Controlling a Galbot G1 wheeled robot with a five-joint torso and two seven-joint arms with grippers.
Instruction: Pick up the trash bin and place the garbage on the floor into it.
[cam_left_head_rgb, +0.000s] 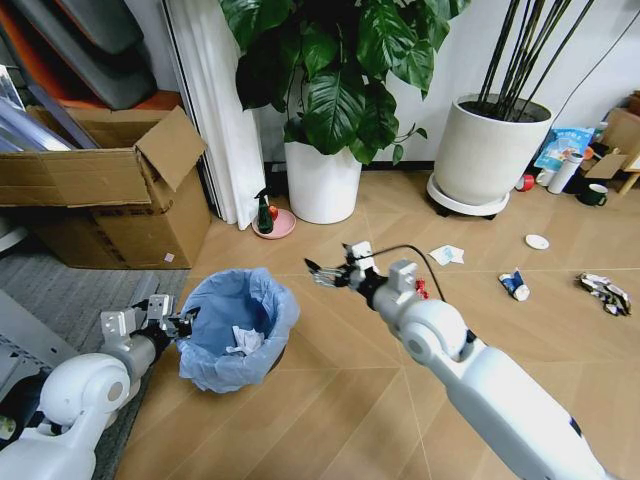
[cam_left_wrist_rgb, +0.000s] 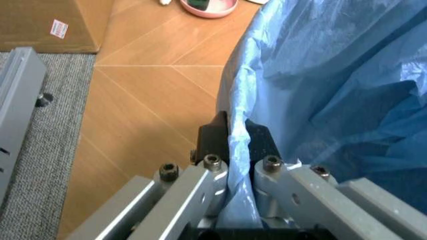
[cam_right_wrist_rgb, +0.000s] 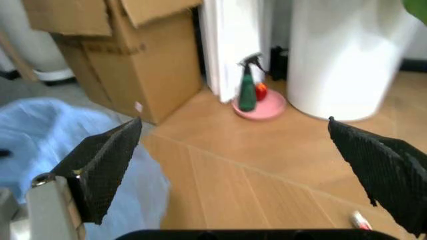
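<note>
A: Closest in: left pincer (cam_left_wrist_rgb: 235, 145) is clenched on the trash bin (cam_left_head_rgb: 238, 328) rim, blue bag liner pinched between its fingers (cam_left_wrist_rgb: 212, 140). One finger outside the rim, one inside.

B: Bin position?

A: On the floor (cam_left_head_rgb: 330, 400), low left of the robot, just beside the grey carpet strip (cam_left_head_rgb: 60, 290). A crumpled white tissue (cam_left_head_rgb: 244, 340) lies inside it.

B: Right pincer?

A: Right pincer (cam_left_head_rgb: 318, 270) is spread wide with nothing in it, hovering above the floor just to the right of the bin rim, near but not touching. Its wrist view shows both dark fingers (cam_right_wrist_rgb: 107, 165) far apart, with the blue bag beside one of them.

B: Remaining garbage?

A: All well to the right of that pincer: white crumpled piece (cam_left_head_rgb: 447, 255), blue-and-white crushed wrapper (cam_left_head_rgb: 514, 285), white disc (cam_left_head_rgb: 537, 241), printed wrapper (cam_left_head_rgb: 605, 292). All are on the floor, apart from each other.

B: Surroundings?

A: Cardboard box (cam_left_head_rgb: 105, 190) behind the bin, white plant pots (cam_left_head_rgb: 322, 182) farther back, a green spray bottle (cam_left_head_rgb: 265, 212) on a pink saucer.
</note>
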